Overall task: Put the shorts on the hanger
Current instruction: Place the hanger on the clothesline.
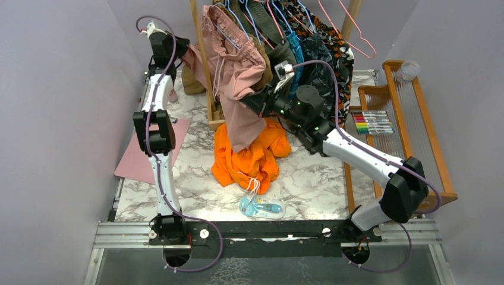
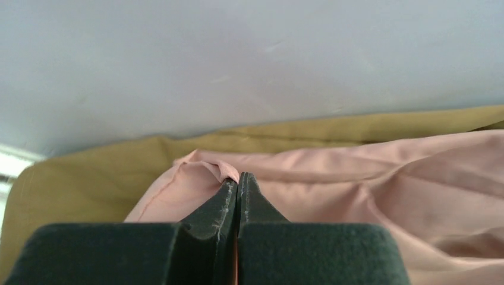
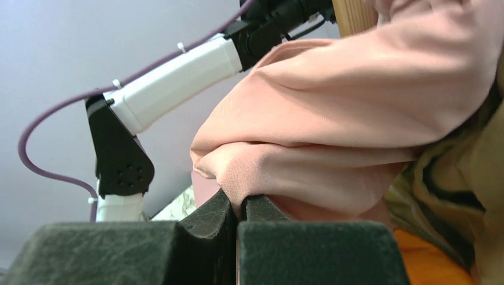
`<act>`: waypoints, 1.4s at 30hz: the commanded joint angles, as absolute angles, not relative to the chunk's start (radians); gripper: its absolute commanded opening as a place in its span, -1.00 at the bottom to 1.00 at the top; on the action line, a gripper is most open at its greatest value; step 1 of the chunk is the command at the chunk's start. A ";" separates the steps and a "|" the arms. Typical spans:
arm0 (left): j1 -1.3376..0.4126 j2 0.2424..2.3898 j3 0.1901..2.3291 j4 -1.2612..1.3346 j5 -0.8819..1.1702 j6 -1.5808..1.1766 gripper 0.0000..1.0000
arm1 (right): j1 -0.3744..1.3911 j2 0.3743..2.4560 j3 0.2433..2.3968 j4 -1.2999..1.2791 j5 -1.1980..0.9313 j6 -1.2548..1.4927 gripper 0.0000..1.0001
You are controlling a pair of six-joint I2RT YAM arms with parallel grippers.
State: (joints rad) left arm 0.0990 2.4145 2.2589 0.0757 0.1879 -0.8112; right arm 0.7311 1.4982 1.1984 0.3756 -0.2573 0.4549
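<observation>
Nearest you on the marbled table (image 1: pixel 309 178) lies a small pale-blue packet (image 1: pixel 262 208), and just beyond it a heap of bright orange shorts (image 1: pixel 249 155). A pink mat (image 1: pixel 148 151) sits at the left edge and a row of markers (image 1: pixel 373 122) at the right.

Above the orange heap hang the shorts (image 1: pixel 238 71). They are dusty pink, baggy and deeply creased, and one long leg trails down until it overlaps the orange cloth. The gathered waistband is bunched at the top, against the wooden rack (image 1: pixel 205 65).

Your right pincer (image 3: pixel 238 200) is clenched on a rounded fold of the pink cloth, which bulges over its tips. In the overhead view it sits low on the right side of the shorts (image 1: pixel 254 101).

Your left pincer (image 2: pixel 238 180) is clamped tight on a stitched edge of the same fabric, which puckers right at the tips. It holds that corner out to the left, high beside the rack (image 1: pixel 181 52). An olive garment (image 2: pixel 89 172) lies behind the pink cloth.

Farthest back, the light blue wire of the hanger (image 1: pixel 239 22) shows at the waistband among other dark clothes. You cannot tell whether it passes through the shorts. Pink hangers (image 1: pixel 350 24) hang to the right.
</observation>
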 commanded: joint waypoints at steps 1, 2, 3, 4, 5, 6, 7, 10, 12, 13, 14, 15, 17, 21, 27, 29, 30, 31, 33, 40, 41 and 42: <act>0.107 2.361 2.297 0.146 0.142 -0.794 -1.00 | 0.736 1.510 1.216 0.429 -0.247 0.448 -0.99; 0.106 2.369 2.283 0.146 0.155 -0.801 -1.00 | 0.736 1.519 1.202 0.428 -0.246 0.465 -0.99; 0.107 2.380 2.268 0.146 0.170 -0.810 -1.00 | 0.736 1.527 1.183 0.423 -0.248 0.487 -0.99; 0.106 2.393 2.252 0.145 0.181 -0.818 -1.00 | 0.736 1.531 1.160 0.423 -0.256 0.515 -0.99; 0.105 2.405 2.238 0.143 0.196 -0.826 -1.00 | 0.736 1.534 1.134 0.433 -0.274 0.543 -0.99; 0.107 2.415 2.227 0.140 0.208 -0.836 -1.00 | 0.737 1.537 1.112 0.449 -0.294 0.575 -0.98; 0.107 2.423 2.223 0.137 0.222 -0.853 -1.00 | 0.740 1.542 1.101 0.465 -0.314 0.602 -0.98; 0.107 2.426 2.259 0.149 0.236 -0.873 -1.00 | 0.750 1.563 1.152 0.471 -0.372 0.623 -0.99; 0.107 2.400 2.285 0.164 0.228 -0.875 -1.00 | 0.752 1.577 1.234 0.470 -0.406 0.624 -0.99; 0.108 2.385 2.297 0.169 0.219 -0.869 -1.00 | 0.752 1.584 1.276 0.472 -0.424 0.622 -0.99; 0.108 2.369 2.307 0.173 0.211 -0.861 -1.00 | 0.753 1.589 1.317 0.483 -0.440 0.622 -0.99; 0.109 2.356 2.311 0.177 0.202 -0.851 -1.00 | 0.754 1.592 1.343 0.506 -0.455 0.629 -0.99; 0.111 2.335 2.308 0.177 0.188 -0.826 -1.00 | 0.755 1.594 1.353 0.571 -0.466 0.655 -0.99; 0.118 2.341 2.243 0.173 0.181 -0.818 -1.00 | 0.755 1.611 1.266 0.570 -0.433 0.690 -0.98; 0.113 2.424 2.160 0.169 0.274 -0.873 -1.00 | 0.757 1.593 1.064 0.433 -0.414 0.675 -0.59; 0.109 2.409 2.103 0.198 0.276 -0.874 -1.00 | 0.761 1.548 1.025 0.375 -0.394 0.630 -0.19; 0.108 2.397 2.077 0.219 0.275 -0.872 -1.00 | 0.762 1.509 1.010 0.347 -0.376 0.602 -0.04; 0.106 2.385 2.057 0.234 0.275 -0.870 -1.00 | 0.762 1.483 1.002 0.316 -0.353 0.577 0.07; 0.107 2.364 2.039 0.240 0.277 -0.861 -1.00 | 0.762 1.431 1.003 0.251 -0.309 0.519 0.21; 0.099 2.270 1.949 0.242 0.278 -0.828 -0.26 | 0.762 1.330 1.033 0.048 -0.158 0.414 0.28; 0.098 2.250 1.923 0.246 0.277 -0.826 -0.07 | 0.762 1.317 1.027 0.041 -0.141 0.413 0.28; 0.095 2.228 1.898 0.252 0.277 -0.824 0.06 | 0.762 1.300 1.017 0.040 -0.131 0.413 0.29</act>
